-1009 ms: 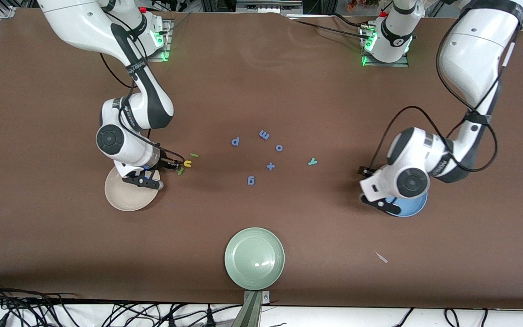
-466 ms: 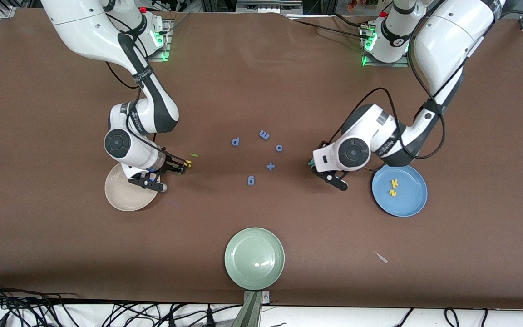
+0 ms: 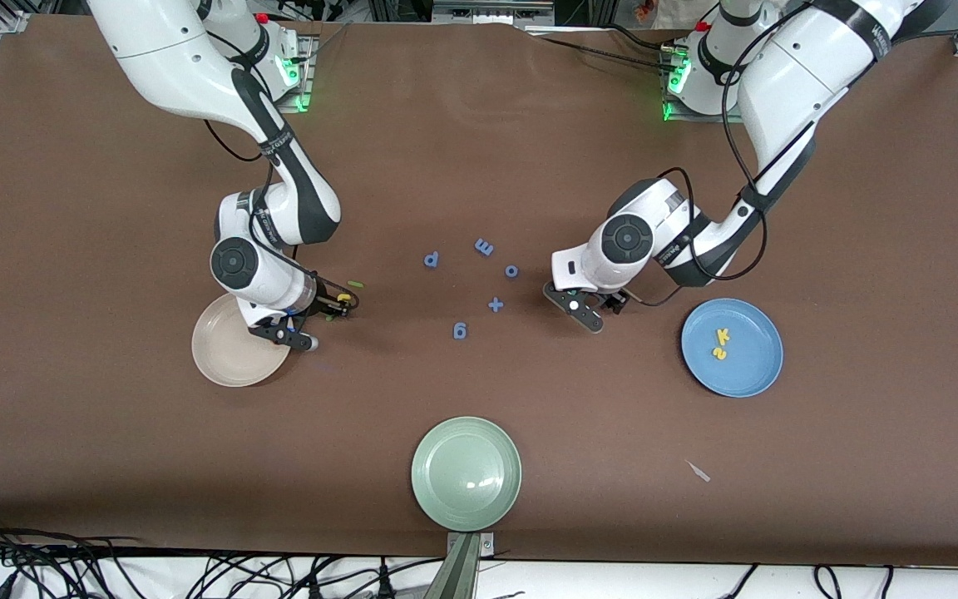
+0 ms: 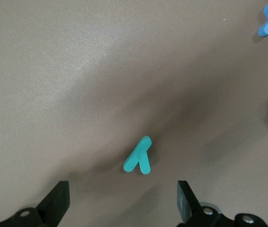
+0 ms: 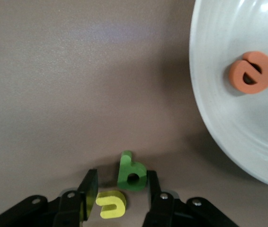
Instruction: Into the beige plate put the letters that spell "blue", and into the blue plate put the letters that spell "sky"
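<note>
Hovering low over the teal-green y (image 4: 138, 156), left gripper (image 3: 583, 309) has jaws wide apart w/ nothing held; yellow s (image 3: 719, 353) & yellow k (image 3: 723, 336) lie in the blue plate (image 3: 758, 374). Right gripper (image 5: 117, 201) sits just beside the beige plate (image 3: 221, 362) rim, jaws partly closed around yellow u (image 5: 111, 204) & olive-green b (image 5: 131, 173). Orange e (image 5: 252, 72) lies in that plate; light-green l (image 3: 354, 284) on tabletop near the right gripper

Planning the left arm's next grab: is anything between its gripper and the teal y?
Nothing visible. The left gripper hangs open over the teal y, bare table between them.
</note>
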Robot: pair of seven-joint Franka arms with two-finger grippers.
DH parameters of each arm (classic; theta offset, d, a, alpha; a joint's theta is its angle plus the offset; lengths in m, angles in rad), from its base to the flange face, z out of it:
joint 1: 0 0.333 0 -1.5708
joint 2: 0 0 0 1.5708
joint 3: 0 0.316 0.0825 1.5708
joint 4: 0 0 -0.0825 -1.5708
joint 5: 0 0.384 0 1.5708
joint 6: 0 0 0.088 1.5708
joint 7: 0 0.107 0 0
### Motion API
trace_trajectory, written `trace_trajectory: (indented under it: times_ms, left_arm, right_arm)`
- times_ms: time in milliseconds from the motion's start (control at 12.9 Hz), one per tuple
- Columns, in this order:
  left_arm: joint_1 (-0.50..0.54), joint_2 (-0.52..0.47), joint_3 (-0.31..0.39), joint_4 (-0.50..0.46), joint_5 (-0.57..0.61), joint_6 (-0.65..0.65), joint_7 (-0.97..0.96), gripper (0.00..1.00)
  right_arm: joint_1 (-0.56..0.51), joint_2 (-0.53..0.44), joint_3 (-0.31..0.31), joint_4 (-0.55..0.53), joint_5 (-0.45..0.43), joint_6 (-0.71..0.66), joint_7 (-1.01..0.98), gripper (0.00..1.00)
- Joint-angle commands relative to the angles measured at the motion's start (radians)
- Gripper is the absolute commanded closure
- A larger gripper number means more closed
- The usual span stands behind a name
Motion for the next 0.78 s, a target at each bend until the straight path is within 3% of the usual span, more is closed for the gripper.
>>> trace_trajectory:
  times_ms: [0, 155, 388, 699]
  left_arm:
    - [-0.014, 0.000, -0.012, -0.017, 0.049, 0.042, -0.092, 0.00]
    - [-0.020, 0.006, -0.010, -0.017, 0.049, 0.049, -0.099, 0.00]
    - [-0.020, 0.020, -0.010, -0.016, 0.051, 0.050, -0.097, 0.40]
    - [-0.019, 0.026, -0.010, -0.013, 0.077, 0.050, -0.093, 0.43]
  right_arm:
    - [0.000, 0.010, 0.000, 0.007, 0.018, 0.006, -0.011, 0.53]
    - [0.000, 0.010, 0.000, 0.007, 0.015, 0.008, -0.013, 0.61]
    - [0.000, 0.010, 0.000, 0.007, 0.015, 0.006, -0.013, 0.77]
    - [-0.005, -0.016, -0.004, 0.024, 0.010, -0.029, -0.025, 0.79]
